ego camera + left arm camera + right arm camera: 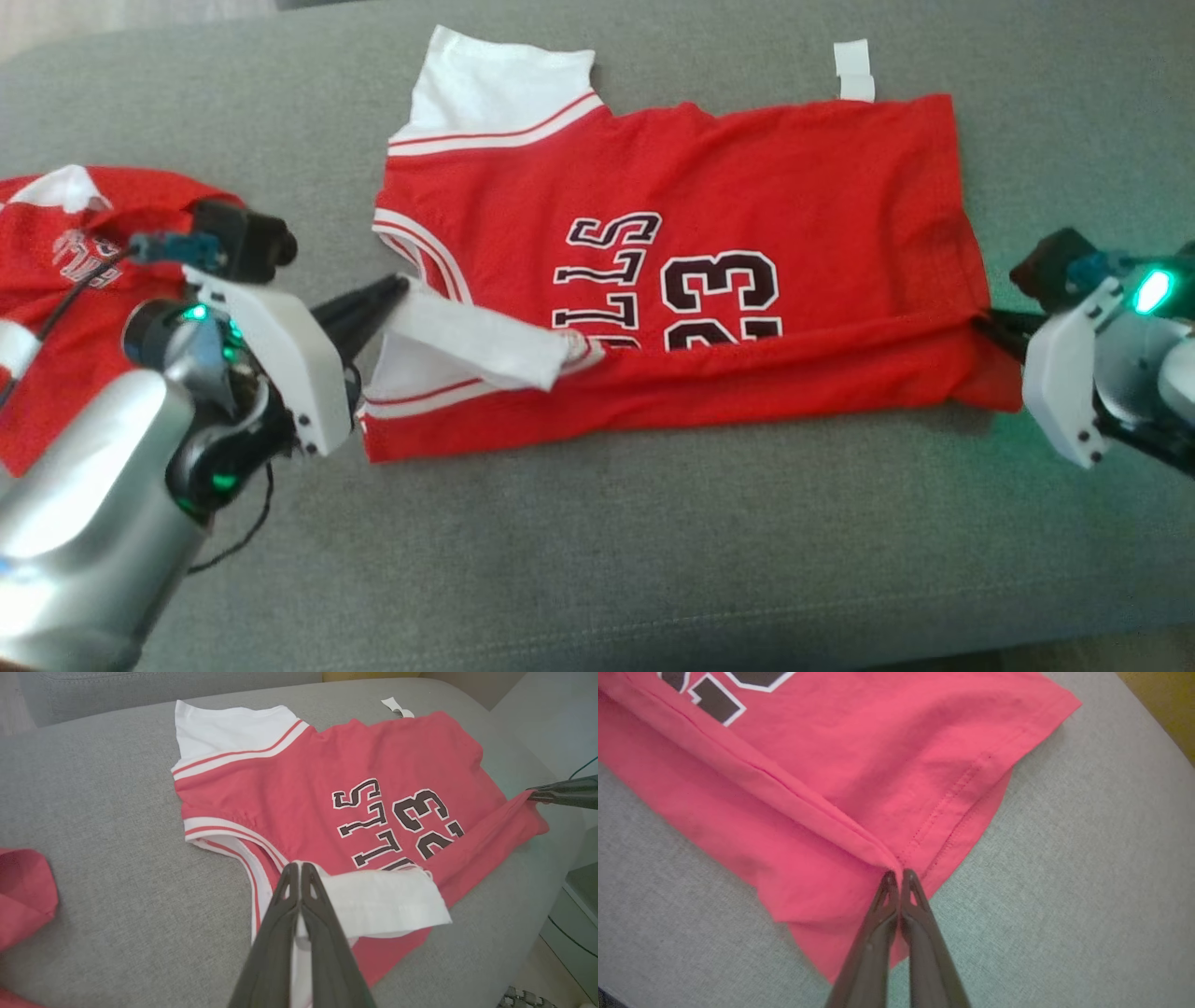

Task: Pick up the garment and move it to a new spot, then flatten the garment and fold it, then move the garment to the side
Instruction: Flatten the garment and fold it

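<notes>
Left claw (397, 287), right claw (982, 324), both pinching jersey (728, 177)

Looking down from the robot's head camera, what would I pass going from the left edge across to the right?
second red garment → left claw, shut on the white sleeve → red jersey → right claw, shut on the jersey's hem corner

Red-and-white garment (672, 233), grey couch (653, 560)
</notes>
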Tool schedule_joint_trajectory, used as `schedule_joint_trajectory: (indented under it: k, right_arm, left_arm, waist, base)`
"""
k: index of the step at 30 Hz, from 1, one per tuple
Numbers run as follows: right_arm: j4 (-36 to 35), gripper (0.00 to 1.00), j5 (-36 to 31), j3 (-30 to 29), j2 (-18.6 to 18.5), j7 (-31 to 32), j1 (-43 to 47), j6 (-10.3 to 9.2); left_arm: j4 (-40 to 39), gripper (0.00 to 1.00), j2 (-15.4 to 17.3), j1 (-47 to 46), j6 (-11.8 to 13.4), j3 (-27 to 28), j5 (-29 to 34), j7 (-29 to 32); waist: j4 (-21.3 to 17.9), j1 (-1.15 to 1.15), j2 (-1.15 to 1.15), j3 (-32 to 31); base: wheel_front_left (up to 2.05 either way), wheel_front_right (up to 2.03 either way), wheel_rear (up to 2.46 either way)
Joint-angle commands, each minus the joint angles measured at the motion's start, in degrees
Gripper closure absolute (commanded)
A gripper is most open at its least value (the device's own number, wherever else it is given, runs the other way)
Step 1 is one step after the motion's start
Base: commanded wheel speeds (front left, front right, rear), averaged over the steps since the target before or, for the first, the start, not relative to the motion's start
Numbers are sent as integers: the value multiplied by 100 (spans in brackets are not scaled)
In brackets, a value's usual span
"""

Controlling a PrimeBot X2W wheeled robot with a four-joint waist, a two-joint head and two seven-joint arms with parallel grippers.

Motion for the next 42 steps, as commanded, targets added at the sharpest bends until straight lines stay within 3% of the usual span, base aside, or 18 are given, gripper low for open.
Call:
schedule_joint_trajectory:
  k: [1,6,7,8,9,17,23,27,31,36,42]
  right_arm:
    - [53,100,-61,-74,-76,-103,-157,-5]
    - [358,100,-45,-74,123,-286,-240,-5]
    - [423,42,-28,-75,169,-377,-262,-5]
    - [500,0,0,-83,214,-454,-276,-5]
    - [592,0,10,-110,263,-553,-295,-5]
    - [1289,0,375,-696,708,-1542,-97,-5]
    - [1691,0,491,-1597,1154,-2777,150,-5]
    - [1763,0,345,-2386,1470,-3053,427,-5]
    - [1280,0,-239,-3712,1788,-3069,982,-5]
    - [479,0,-1210,-5216,2433,-3071,2219,-5]
    - [-205,0,-2146,-6184,3286,-3072,3473,-5]
  left_arm:
    - [-7,100,172,-437,-16,259,60,-96]
    - [455,100,6,-693,-24,191,150,-308]
    - [555,77,-20,-732,-22,175,191,-347]
    - [649,26,-47,-770,-13,159,244,-398]
    - [738,0,-78,-803,13,157,295,-474]
    - [1315,0,-401,-949,435,509,463,-1579]
    - [1330,0,-725,-789,762,987,339,-2727]
    - [1106,0,-970,-480,996,1321,259,-3204]
    - [610,0,-1239,30,1237,1727,384,-3318]
    - [-257,0,-1745,927,1361,2262,1084,-3325]
    - [-524,0,-2345,1948,1265,2405,1874,-3326]
  waist:
    - [-40,-1,0,75]
    - [-89,-1,0,175]
    - [-99,-1,0,189]
    - [-109,-1,0,198]
    - [-120,-1,0,201]
    - [-163,-1,0,22]
    - [-131,-1,0,-252]
    - [-98,-1,0,-465]
    - [-57,-1,0,-637]
    - [15,-1,0,-809]
    - [46,-1,0,-964]
  base:
    - [0,0,0]
    - [0,0,0]
    - [0,0,0]
    - [0,0,0]
    - [0,0,0]
    - [0,0,0]
    - [0,0,0]
    - [0,0,0]
    - [0,0,0]
    - [0,0,0]
    - [0,0,0]
